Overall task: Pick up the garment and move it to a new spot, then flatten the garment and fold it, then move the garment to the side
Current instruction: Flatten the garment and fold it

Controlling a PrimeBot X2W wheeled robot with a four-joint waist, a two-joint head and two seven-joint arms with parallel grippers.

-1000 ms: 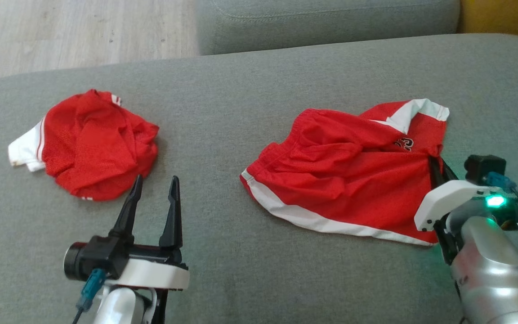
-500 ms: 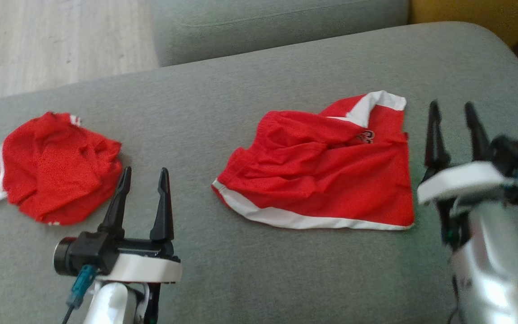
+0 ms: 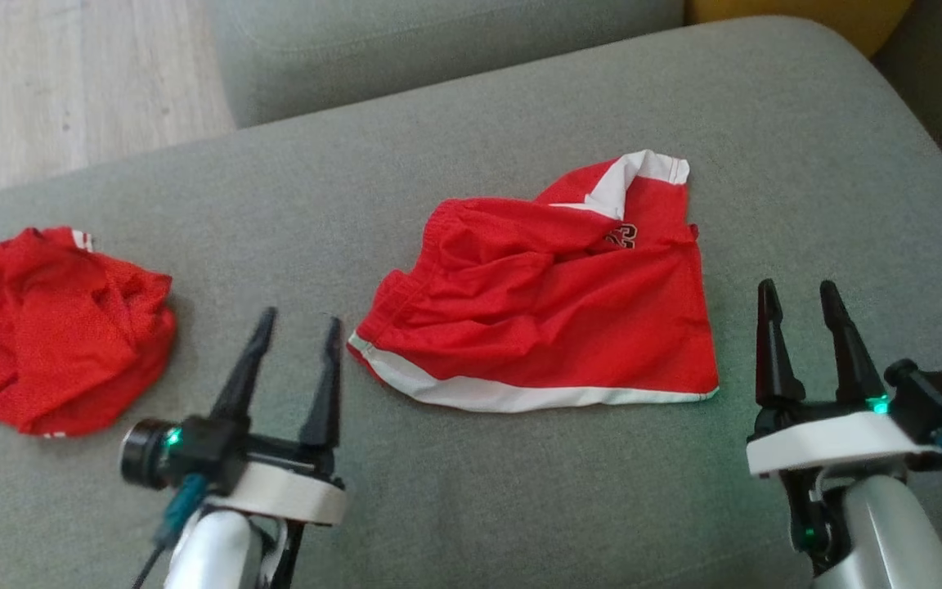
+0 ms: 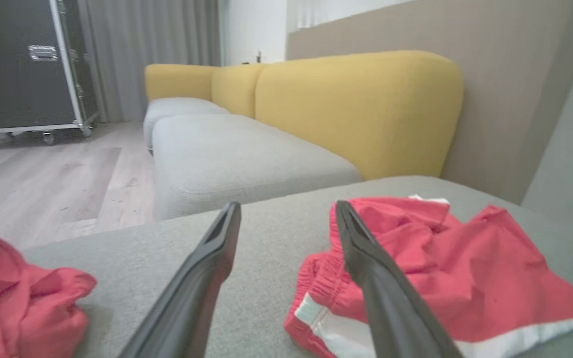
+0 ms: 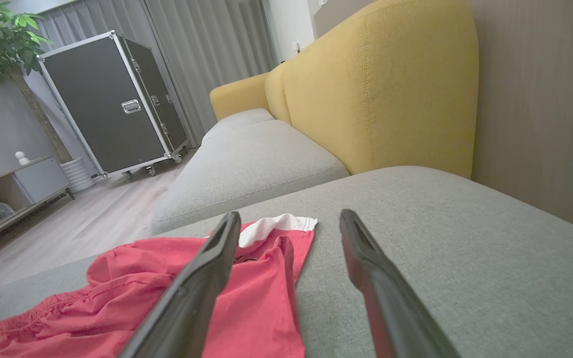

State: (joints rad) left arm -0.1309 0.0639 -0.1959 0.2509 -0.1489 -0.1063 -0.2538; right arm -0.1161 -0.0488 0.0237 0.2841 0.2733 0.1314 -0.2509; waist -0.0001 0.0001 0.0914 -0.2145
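A: Both pincers are hanging wide open and empty over the near side of the grey fabric sofa seat (image 3: 471,188): left gripper (image 3: 301,316), right gripper (image 3: 796,285).
B: The red mesh shorts with white trim (image 3: 553,319) are lying rumpled mid-seat, so flattening looks to be coming next.
A: They're needing their corners pinched and drawn apart. A crumpled red garment (image 3: 54,327) is sitting at the seat's left end.

Red shorts (image 3: 545,319) with white hem, rumpled but roughly spread, flat on the grey cushion (image 3: 520,491).
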